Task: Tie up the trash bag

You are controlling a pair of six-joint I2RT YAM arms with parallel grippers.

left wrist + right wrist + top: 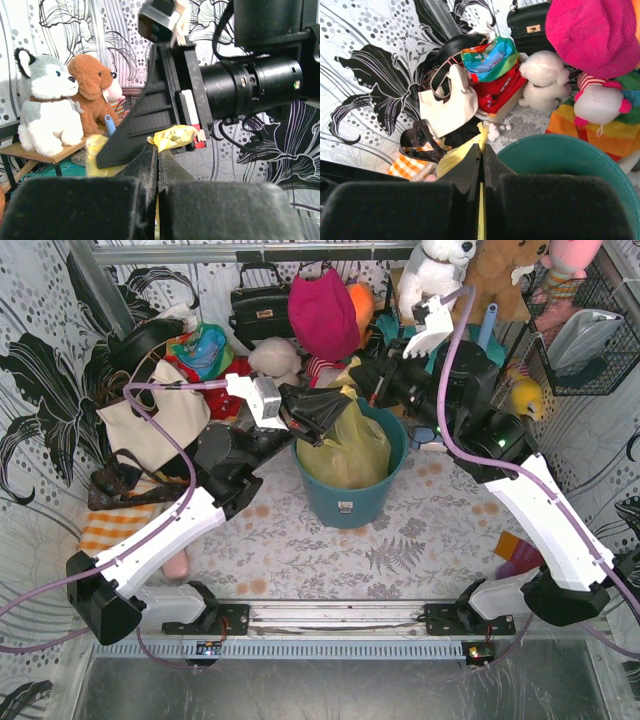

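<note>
Bag (350,445) sits in a teal bin (350,498) on the floral table (300,550); both grippers (335,412) (365,380) pinch its top; patterned walls surround.

A floral-patterned counter (300,555) carries a teal bin (350,498) near its middle, with bags and soft toys crowding its far edge.

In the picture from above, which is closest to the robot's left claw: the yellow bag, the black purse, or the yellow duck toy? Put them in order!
From the left gripper, in the top view:
1. The trash bag: right at the claw, in the teal bin.
2. The black purse: farther back, hanging on the wall.
3. The yellow duck toy: farthest, on the right side.
</note>
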